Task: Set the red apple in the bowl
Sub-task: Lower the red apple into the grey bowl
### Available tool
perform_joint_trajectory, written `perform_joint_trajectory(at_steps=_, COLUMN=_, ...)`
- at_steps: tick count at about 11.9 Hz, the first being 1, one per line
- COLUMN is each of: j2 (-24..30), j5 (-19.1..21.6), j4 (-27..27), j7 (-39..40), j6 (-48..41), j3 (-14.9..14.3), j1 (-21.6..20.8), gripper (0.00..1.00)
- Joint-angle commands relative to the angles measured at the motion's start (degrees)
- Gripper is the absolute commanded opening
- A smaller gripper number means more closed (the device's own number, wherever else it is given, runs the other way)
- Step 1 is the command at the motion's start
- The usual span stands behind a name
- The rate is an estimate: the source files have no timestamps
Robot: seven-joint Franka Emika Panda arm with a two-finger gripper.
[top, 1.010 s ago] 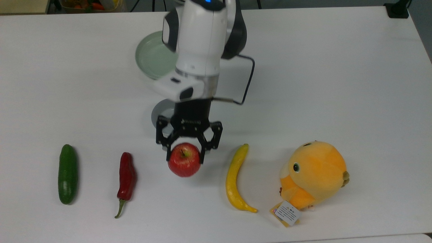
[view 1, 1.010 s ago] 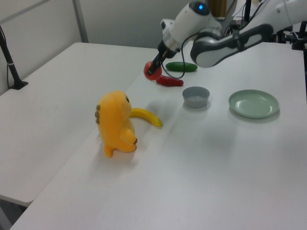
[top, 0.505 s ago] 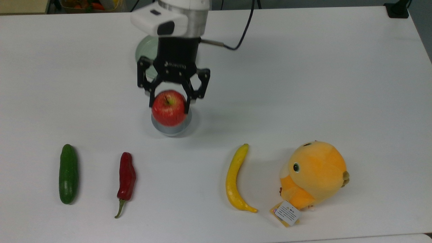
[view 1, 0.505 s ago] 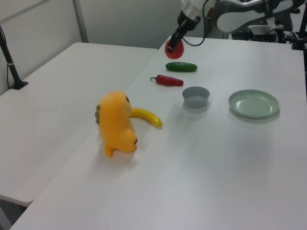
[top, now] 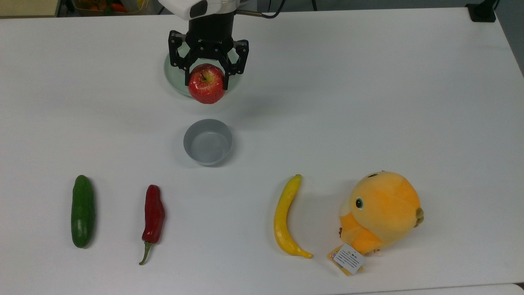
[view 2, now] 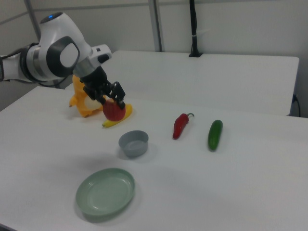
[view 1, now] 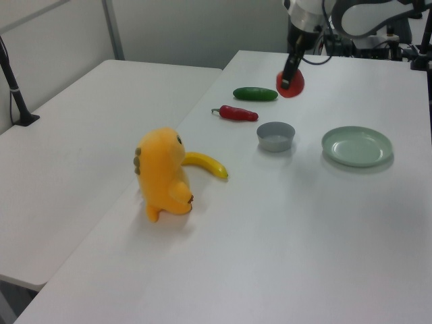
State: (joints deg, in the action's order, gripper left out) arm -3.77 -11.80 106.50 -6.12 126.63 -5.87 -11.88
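Across the white table, in the top view, we see a cucumber, a chili pepper, then the empty grey bowl. Our gripper clamps the red apple in the air beyond the bowl, short of the pale green dish; rightward lie a banana and plush toy

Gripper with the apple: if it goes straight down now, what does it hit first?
Probably bare table, between the bowl and the green dish. The gripper holds the red apple high, just short of the bowl; depth is unclear, so the bowl's rim is possible.
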Motion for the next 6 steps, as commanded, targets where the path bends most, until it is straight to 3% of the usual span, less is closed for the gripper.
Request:
perform_joint_trajectory(at_steps=1, j2=2.4, j5=2.3, j4=6.7, j7=6.6, j6=0.9, j3=0.2, j1=1.4, gripper=0.35)
perform_joint_trajectory(at_steps=3, j2=1.7, j5=3.1, j4=10.2, j7=8.0, j6=6.3, j3=0.2, j1=1.5, gripper=0.35)
perform_joint_trajectory(at_steps=6, j2=-0.3, j5=2.9, j4=15.6, j7=8.0, j6=21.8, j3=0.1, j1=2.1, gripper=0.36)
